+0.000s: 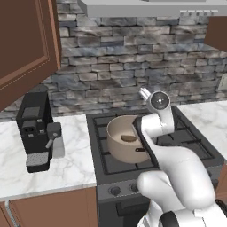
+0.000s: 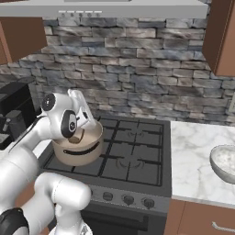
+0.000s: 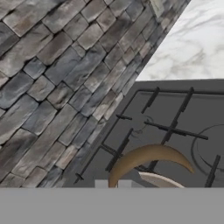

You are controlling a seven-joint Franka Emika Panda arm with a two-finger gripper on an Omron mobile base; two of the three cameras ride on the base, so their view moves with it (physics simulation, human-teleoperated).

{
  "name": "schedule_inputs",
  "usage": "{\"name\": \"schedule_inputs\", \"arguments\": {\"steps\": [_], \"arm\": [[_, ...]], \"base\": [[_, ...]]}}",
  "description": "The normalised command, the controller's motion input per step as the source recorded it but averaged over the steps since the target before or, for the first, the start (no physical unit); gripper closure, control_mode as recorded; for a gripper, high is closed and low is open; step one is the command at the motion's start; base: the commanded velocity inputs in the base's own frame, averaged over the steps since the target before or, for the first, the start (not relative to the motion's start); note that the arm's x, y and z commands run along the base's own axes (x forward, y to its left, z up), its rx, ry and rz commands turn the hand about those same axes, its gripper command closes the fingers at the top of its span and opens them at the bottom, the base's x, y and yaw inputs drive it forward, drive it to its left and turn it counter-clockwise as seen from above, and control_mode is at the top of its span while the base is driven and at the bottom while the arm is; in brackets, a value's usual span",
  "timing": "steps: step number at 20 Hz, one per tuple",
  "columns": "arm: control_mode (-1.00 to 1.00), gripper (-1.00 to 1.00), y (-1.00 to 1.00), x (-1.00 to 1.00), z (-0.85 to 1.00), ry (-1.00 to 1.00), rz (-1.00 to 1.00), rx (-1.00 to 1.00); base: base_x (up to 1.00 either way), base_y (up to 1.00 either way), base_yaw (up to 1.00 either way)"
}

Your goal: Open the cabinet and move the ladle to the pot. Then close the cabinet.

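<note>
We see the pot (image 1: pixel 125 144) standing on the front left burner of the stove (image 1: pixel 195 142), with the arm bent over it from the near side. Inside the pot hangs a small dark brown shape, the ladle (image 1: pixel 128 138), held by the gripper toward the pot's right side; we cannot make out its handle behind the arm. In the right base view the pot (image 2: pixel 78 153) sits just behind the arm's wrist, and the gripper (image 2: pixel 80 110) is raised above the pot's rim, tilted toward the stone back wall (image 2: pixel 137 69). From the hand view we look along the stove grates (image 3: pixel 166 127) toward the wall and the marble counter (image 3: pixel 197 43), with the curved rim of the pot (image 3: pixel 148 157) low in the picture; the fingers are closed on the brown ladle. The cabinet (image 1: pixel 22 48) hangs at the upper left with its door swung open toward us, above the black coffee machine (image 1: pixel 35 128) on the counter. A grey bowl (image 2: pixel 224 163) sits on the counter right of the stove.
</note>
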Motion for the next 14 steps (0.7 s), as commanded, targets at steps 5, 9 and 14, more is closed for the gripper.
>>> {"name": "schedule_inputs", "arguments": {"steps": [5,9,14], "arm": [[-1.0,1.0,0.07,0.04,-0.28,0.0,0.0,-0.01],[-1.0,1.0,0.05,0.14,-0.18,0.0,0.0,0.0],[-1.0,1.0,0.05,0.19,-0.11,0.0,0.0,0.0]], "base": [[0.0,0.0,0.0],[0.0,0.0,0.0],[0.0,0.0,0.0]]}}
